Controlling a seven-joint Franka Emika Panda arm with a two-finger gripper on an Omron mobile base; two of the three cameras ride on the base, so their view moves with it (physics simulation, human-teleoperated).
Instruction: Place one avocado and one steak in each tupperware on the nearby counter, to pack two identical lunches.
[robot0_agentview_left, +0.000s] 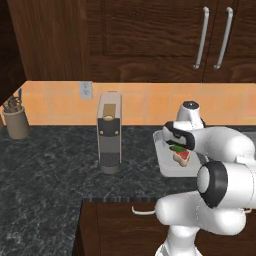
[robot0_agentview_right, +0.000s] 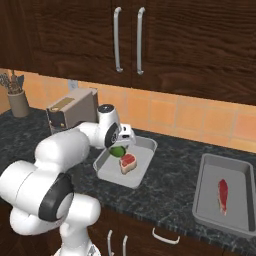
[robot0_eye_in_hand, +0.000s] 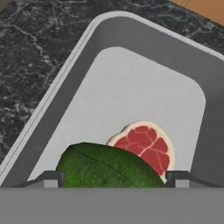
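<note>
- Two dark fingertips of the gripper (robot0_eye_in_hand: 113, 178) stood wide apart in the hand view, one on each side of the avocado (robot0_eye_in_hand: 109, 166); the jaws flanked the fruit closely, but whether they pressed it or had let go could not be told.
- The avocado sat between the jaws just above the floor of the near tupperware (robot0_agentview_right: 145, 146); in the right base view the green fruit (robot0_agentview_right: 117, 150) showed right under the hand, over the tray's back left part.
- A rounded steak (robot0_eye_in_hand: 144, 146) with a pale edge lay flat in that same tray, just beside the avocado and towards the tray's middle; the fruit was held off to one side, likely so that it would come down on bare floor rather than on the meat.
- The hand pointed steeply down into the tray, which suits lowering something in rather than dropping it from height.
- By my reading, this tray was about to be complete: one steak in, one avocado at the point of being set down.
- The second tupperware (robot0_agentview_right: 210, 165) stood well apart along the counter (robot0_agentview_right: 170, 185), to the arm's right, and held one long narrow steak (robot0_agentview_right: 223, 195) and no avocado, so that lunch seemed half packed.
- A tall coffee machine (robot0_agentview_left: 109, 132) stood on the counter beside the near tray, clear of the work.
</note>
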